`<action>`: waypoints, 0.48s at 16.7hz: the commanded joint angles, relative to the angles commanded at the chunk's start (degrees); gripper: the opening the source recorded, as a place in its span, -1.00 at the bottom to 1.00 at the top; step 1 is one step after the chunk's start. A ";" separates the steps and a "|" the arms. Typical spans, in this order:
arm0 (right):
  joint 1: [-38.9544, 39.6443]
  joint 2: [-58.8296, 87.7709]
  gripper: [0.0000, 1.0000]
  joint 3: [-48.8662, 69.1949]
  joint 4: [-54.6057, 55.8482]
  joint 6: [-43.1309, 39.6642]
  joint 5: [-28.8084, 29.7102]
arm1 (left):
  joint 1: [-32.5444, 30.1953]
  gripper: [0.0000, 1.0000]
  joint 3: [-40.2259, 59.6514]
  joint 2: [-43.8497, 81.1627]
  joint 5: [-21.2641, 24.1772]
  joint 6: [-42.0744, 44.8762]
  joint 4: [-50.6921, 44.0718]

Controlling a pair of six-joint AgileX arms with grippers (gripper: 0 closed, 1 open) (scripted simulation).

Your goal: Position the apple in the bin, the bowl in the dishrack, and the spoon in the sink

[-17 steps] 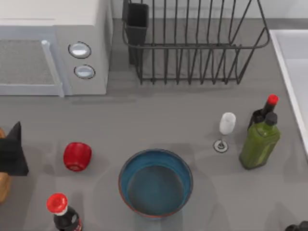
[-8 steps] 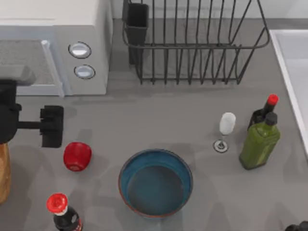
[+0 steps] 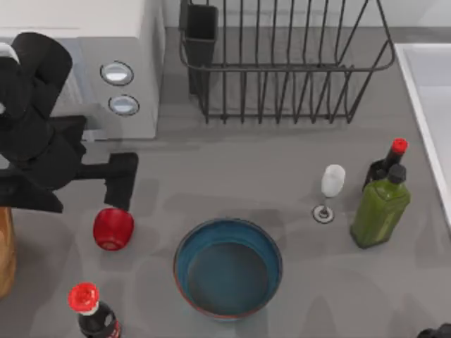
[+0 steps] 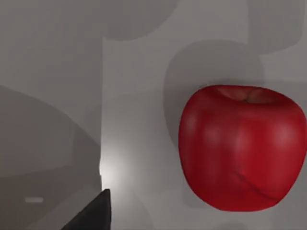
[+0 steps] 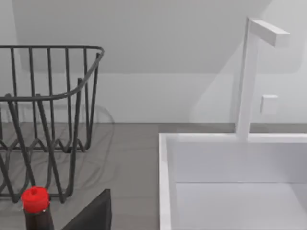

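Observation:
The red apple lies on the grey counter at the left, and it looms large in the left wrist view. My left gripper hangs open just above and behind the apple, not touching it; one dark fingertip shows beside the fruit. The teal bowl stands at the front middle. At the back is the black wire dishrack with nothing in it, and the white sink is at the right edge. The spoon and the bin are out of view. My right gripper is parked at the front right corner.
A white microwave stands at the back left, right behind my left arm. A red-capped dark bottle is in front of the apple. A wine glass, a green bottle and another red-capped bottle stand right of the bowl. A brown object is at the left edge.
My left arm has swung in from the left edge toward the right, and its gripper is now just over the apple. The apple, bowl and bottles have not moved.

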 joint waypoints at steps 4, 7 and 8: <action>0.00 0.00 1.00 0.00 0.00 0.00 0.00 | -0.48 1.00 2.34 3.37 0.43 -0.31 -1.85; 0.00 0.00 1.00 0.00 0.00 0.00 0.00 | -0.48 1.00 2.34 3.37 0.43 -0.31 -1.85; 0.00 0.00 1.00 0.00 0.00 0.00 0.00 | -0.18 1.00 2.17 3.19 0.36 -0.27 -1.72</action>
